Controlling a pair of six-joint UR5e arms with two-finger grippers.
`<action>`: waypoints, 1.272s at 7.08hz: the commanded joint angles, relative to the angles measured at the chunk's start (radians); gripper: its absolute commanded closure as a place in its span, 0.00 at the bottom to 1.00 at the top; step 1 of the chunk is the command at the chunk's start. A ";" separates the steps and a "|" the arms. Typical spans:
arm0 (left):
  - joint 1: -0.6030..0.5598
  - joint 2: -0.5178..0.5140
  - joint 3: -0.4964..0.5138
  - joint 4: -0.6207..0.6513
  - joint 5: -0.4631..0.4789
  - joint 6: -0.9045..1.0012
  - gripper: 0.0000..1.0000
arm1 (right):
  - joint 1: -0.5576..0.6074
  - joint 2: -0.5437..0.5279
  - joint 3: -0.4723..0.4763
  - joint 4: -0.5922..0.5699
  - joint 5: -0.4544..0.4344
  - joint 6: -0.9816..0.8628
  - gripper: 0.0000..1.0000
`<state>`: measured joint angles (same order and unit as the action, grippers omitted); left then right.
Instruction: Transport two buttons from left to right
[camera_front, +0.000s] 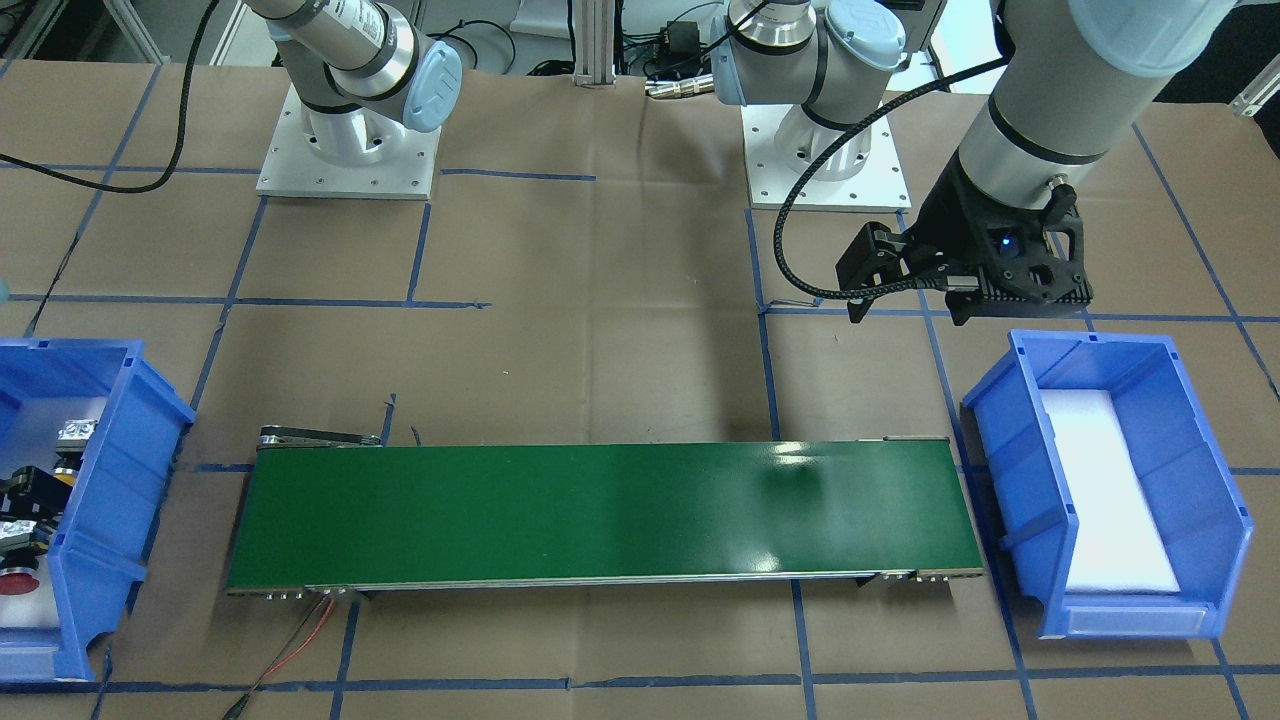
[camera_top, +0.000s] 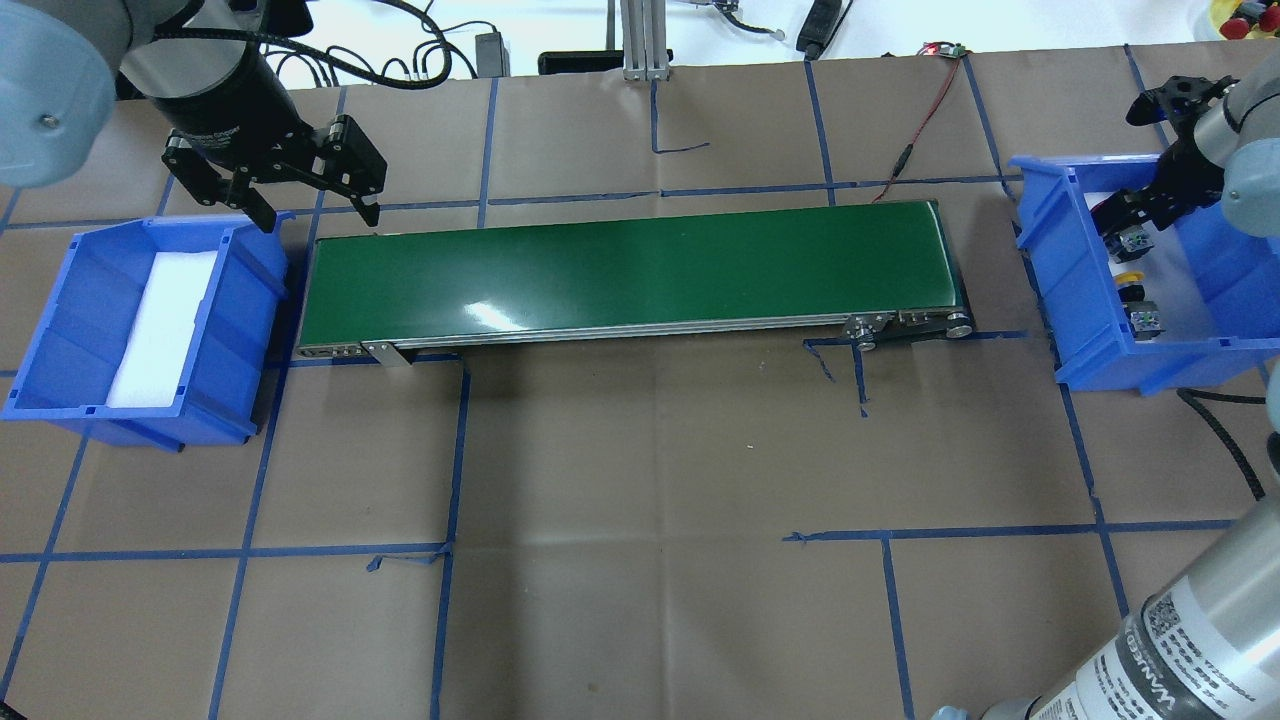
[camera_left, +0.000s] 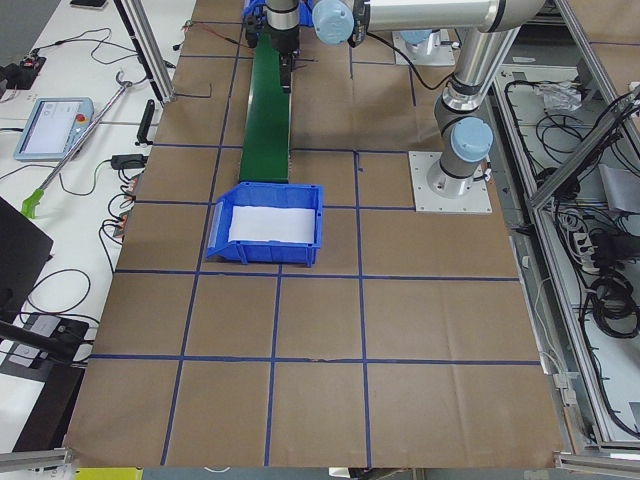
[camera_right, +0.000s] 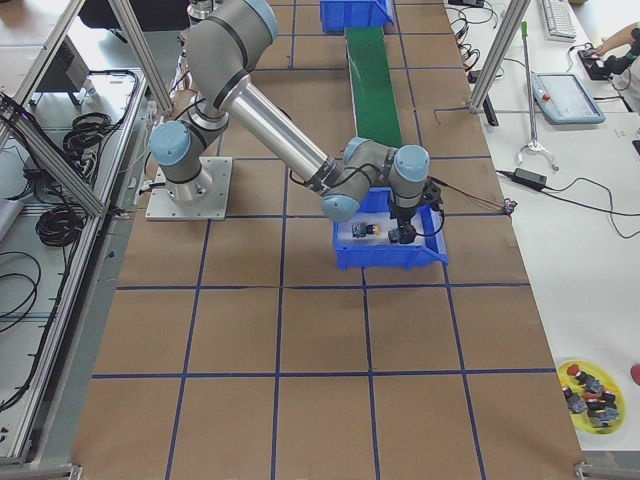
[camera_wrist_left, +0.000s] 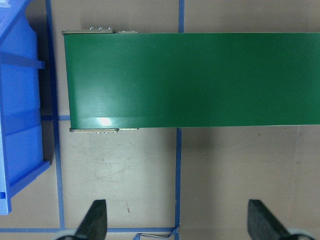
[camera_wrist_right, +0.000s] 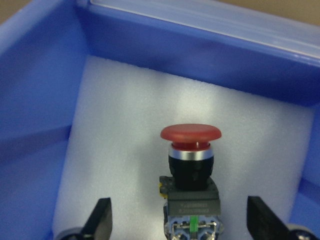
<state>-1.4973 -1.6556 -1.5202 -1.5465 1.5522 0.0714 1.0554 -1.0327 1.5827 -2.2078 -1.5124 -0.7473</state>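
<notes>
A red-capped button (camera_wrist_right: 190, 170) lies on its side on the white foam of the blue bin (camera_top: 1070, 270) at the overhead view's right; its cap also shows in the front view (camera_front: 15, 582). A yellow-capped button (camera_top: 1129, 278) lies beside it in the same bin. My right gripper (camera_wrist_right: 181, 222) is low in this bin, open, with its fingers either side of the red button's body and not touching it. My left gripper (camera_top: 320, 215) is open and empty, hovering above the table by the green conveyor belt's (camera_top: 630, 270) left end.
A second blue bin (camera_top: 60, 330) holding only white foam stands off the belt's left end, below the left gripper (camera_front: 910, 315). A red-black cable (camera_top: 915, 130) runs to the belt's right end. The arm bases (camera_front: 345, 150) stand behind the belt.
</notes>
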 joint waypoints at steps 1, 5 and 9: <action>0.002 0.014 -0.020 0.002 0.003 0.004 0.00 | 0.000 -0.022 -0.019 0.008 -0.002 0.005 0.01; 0.002 0.014 -0.020 0.002 0.002 0.004 0.00 | 0.047 -0.240 -0.179 0.393 0.012 0.199 0.00; 0.003 0.016 -0.029 0.002 0.003 0.005 0.00 | 0.277 -0.355 -0.199 0.531 -0.002 0.402 0.00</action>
<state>-1.4942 -1.6409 -1.5438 -1.5447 1.5550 0.0756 1.2843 -1.3533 1.3823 -1.6966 -1.5105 -0.4524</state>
